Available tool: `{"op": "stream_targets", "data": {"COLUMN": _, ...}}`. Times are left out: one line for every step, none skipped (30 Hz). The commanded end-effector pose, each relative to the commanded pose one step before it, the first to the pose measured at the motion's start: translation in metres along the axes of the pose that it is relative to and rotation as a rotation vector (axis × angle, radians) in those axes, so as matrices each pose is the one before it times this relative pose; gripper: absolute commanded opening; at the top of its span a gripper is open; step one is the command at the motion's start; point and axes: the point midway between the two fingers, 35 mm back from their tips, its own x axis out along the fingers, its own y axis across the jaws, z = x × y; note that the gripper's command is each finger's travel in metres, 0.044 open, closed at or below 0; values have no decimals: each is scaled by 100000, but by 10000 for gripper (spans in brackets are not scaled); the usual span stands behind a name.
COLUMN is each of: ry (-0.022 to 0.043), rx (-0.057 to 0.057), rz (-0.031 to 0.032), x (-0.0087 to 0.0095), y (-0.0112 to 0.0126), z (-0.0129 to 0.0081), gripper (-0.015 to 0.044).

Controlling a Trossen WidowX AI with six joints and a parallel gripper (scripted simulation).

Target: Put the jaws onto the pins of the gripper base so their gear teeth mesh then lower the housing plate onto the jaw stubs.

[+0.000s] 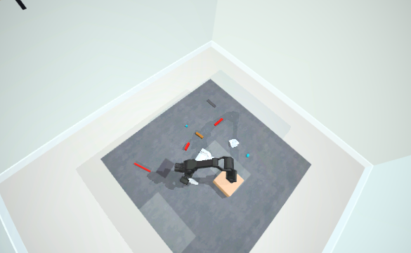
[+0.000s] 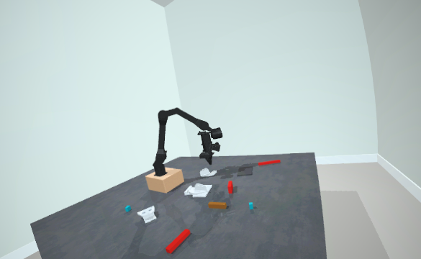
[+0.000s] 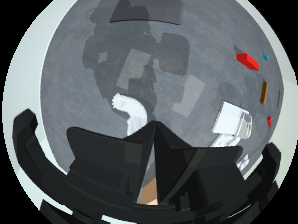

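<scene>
My gripper (image 2: 211, 163) (image 3: 154, 124) is shut with its fingertips together and nothing between them. It hangs above the table near a loose white jaw (image 1: 193, 181) (image 2: 206, 173) (image 3: 134, 113). This curved jaw lies on the table, its toothed end showing in the wrist view and its other end hidden behind the fingers. The white gripper base (image 1: 201, 155) (image 2: 204, 193) (image 3: 229, 116) lies to one side, with what looks like the other jaw on or against it. The white housing plate (image 1: 233, 143) (image 2: 147, 214) lies apart from both; the wrist view barely shows it.
Red bars (image 1: 142, 167) (image 2: 178, 241), a red block (image 1: 187, 146) (image 2: 230, 187) (image 3: 248, 62), an orange block (image 1: 199, 135) (image 2: 217, 205) (image 3: 264, 93) and small cyan pieces (image 1: 247, 155) (image 2: 250, 206) lie around the table. A dark square (image 1: 164, 168) (image 2: 245, 171) lies beyond the gripper. The arm stands on a wooden block (image 1: 226, 187) (image 2: 165, 184).
</scene>
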Motion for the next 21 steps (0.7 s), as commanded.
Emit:
{"op": "stream_targets", "data": {"ry": 0, "rx": 0, "rz": 0, "x": 0, "y": 0, "z": 0, "gripper": 26}}
{"op": "stream_targets", "data": {"ry": 0, "rx": 0, "rz": 0, "x": 0, "y": 0, "z": 0, "gripper": 53}}
{"op": "stream_targets", "data": {"ry": 0, "rx": 0, "rz": 0, "x": 0, "y": 0, "z": 0, "gripper": 79}}
{"op": "stream_targets", "data": {"ry": 0, "rx": 0, "rz": 0, "x": 0, "y": 0, "z": 0, "gripper": 105}}
{"op": "stream_targets", "data": {"ry": 0, "rx": 0, "rz": 0, "x": 0, "y": 0, "z": 0, "gripper": 131}}
{"op": "stream_targets", "data": {"ry": 0, "rx": 0, "rz": 0, "x": 0, "y": 0, "z": 0, "gripper": 157}}
{"op": "stream_targets", "data": {"ry": 0, "rx": 0, "rz": 0, "x": 0, "y": 0, "z": 0, "gripper": 184}}
{"op": "stream_targets", "data": {"ry": 0, "rx": 0, "rz": 0, "x": 0, "y": 0, "z": 0, "gripper": 210}}
{"op": "stream_targets", "data": {"ry": 0, "rx": 0, "rz": 0, "x": 0, "y": 0, "z": 0, "gripper": 236}}
{"op": "stream_targets", "data": {"ry": 0, "rx": 0, "rz": 0, "x": 0, "y": 0, "z": 0, "gripper": 262}}
{"op": "stream_targets", "data": {"ry": 0, "rx": 0, "rz": 0, "x": 0, "y": 0, "z": 0, "gripper": 289}}
{"op": "stream_targets", "data": {"ry": 0, "rx": 0, "rz": 0, "x": 0, "y": 0, "z": 0, "gripper": 315}}
{"op": "stream_targets", "data": {"ry": 0, "rx": 0, "rz": 0, "x": 0, "y": 0, "z": 0, "gripper": 341}}
{"op": "stream_targets", "data": {"ry": 0, "rx": 0, "rz": 0, "x": 0, "y": 0, "z": 0, "gripper": 367}}
{"op": "stream_targets", "data": {"ry": 0, "rx": 0, "rz": 0, "x": 0, "y": 0, "z": 0, "gripper": 394}}
{"op": "stream_targets", "data": {"ry": 0, "rx": 0, "rz": 0, "x": 0, "y": 0, "z": 0, "gripper": 420}}
{"op": "stream_targets", "data": {"ry": 0, "rx": 0, "rz": 0, "x": 0, "y": 0, "z": 0, "gripper": 440}}
{"op": "stream_targets", "data": {"ry": 0, "rx": 0, "rz": 0, "x": 0, "y": 0, "z": 0, "gripper": 440}}
{"op": "stream_targets", "data": {"ry": 0, "rx": 0, "rz": 0, "x": 0, "y": 0, "z": 0, "gripper": 440}}
{"op": "stream_targets", "data": {"ry": 0, "rx": 0, "rz": 0, "x": 0, "y": 0, "z": 0, "gripper": 440}}
{"op": "stream_targets", "data": {"ry": 0, "rx": 0, "rz": 0, "x": 0, "y": 0, "z": 0, "gripper": 440}}
